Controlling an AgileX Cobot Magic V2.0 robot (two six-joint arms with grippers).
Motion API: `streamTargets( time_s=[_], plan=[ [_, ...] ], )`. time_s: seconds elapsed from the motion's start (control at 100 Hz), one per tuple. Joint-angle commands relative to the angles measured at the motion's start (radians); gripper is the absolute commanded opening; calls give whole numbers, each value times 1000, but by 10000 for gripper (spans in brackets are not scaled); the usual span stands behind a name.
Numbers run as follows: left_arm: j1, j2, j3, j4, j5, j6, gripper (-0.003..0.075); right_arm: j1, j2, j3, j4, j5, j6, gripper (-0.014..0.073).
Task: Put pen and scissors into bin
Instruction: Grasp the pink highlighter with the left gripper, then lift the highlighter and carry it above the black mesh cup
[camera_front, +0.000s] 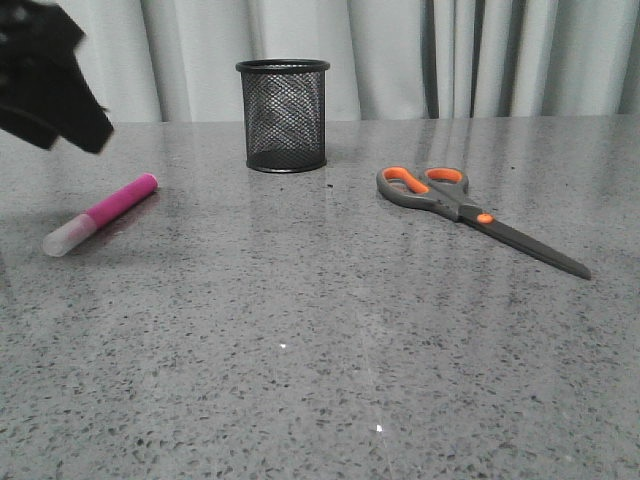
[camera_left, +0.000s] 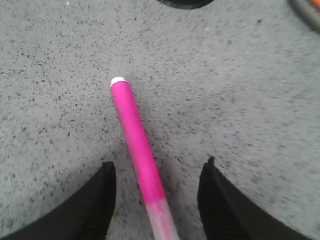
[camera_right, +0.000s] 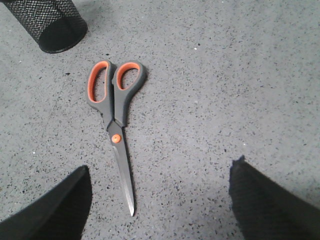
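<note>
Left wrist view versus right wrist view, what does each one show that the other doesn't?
Only the left wrist view shows the pen, lying flat between the open fingers of the left gripper. Only the right wrist view shows the whole scissors, closed and flat, ahead of the open right gripper, and the mesh wall of the bin. Both share the speckled grey table; neither gripper touches anything.

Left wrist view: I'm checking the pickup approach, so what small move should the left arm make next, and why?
Probably lower straight down and close. The left pincer is open, with the pen lying flat on the table between its fingers, untouched. The bin holds nothing yet.
</note>
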Motion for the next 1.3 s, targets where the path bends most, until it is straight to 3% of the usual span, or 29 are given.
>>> streamTargets(
  time_s=[0.0,0.63,0.7,0.75,0.83,1.05,1.18,1.29],
  plan=[
    [-10,52,-71,1,-46,0,348,-8,-1,-36,2,-51,-18,517],
    [-10,256,-162,45,-52,0,341,-8,-1,-36,2,-51,-29,517],
    [-10,258,-162,45,-45,0,281,-8,-1,-36,2,-51,-29,517],
    [-10,258,-162,45,-38,0,193,-8,-1,-36,2,-49,-29,517],
    [-10,258,-162,47,-14,0,-17,-8,-1,-36,2,-46,-29,517],
    [-10,192,-179,49,6,0,-19,-8,-1,-36,2,-46,-29,517],
    [-10,91,-220,17,-78,0,-19,-8,-1,-36,2,-46,-29,517],
    [-17,33,-265,-133,-189,81,-19,-8,-1,-36,2,-46,-29,517]
  ],
)
